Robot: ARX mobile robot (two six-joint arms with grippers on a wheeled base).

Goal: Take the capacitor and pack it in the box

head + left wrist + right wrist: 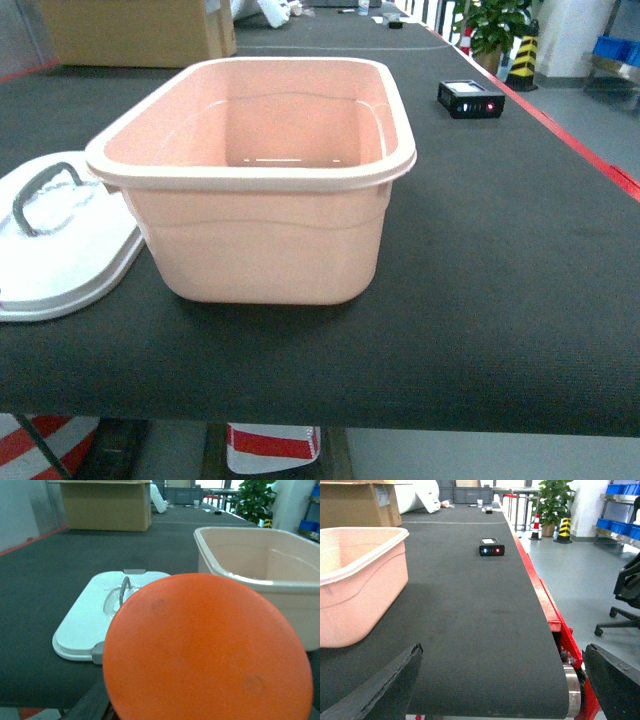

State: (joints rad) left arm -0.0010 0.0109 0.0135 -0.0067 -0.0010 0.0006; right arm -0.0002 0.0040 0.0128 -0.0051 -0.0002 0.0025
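The capacitor (207, 650) sits between the left gripper's fingers, apparently pinched, filling the left wrist view; the box (260, 570) stands beyond. It appears light, rigid and smooth-domed; edge grip advised. The right gripper's (500, 690) fingers are spread, empty.

right gripper (502, 680): black fingers (380, 687), rough foam-like pads.

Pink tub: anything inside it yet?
The pink tub shows a bare far wall and part of its floor; the near wall hides the front floor. The capacitor is outside, filling the left wrist view.
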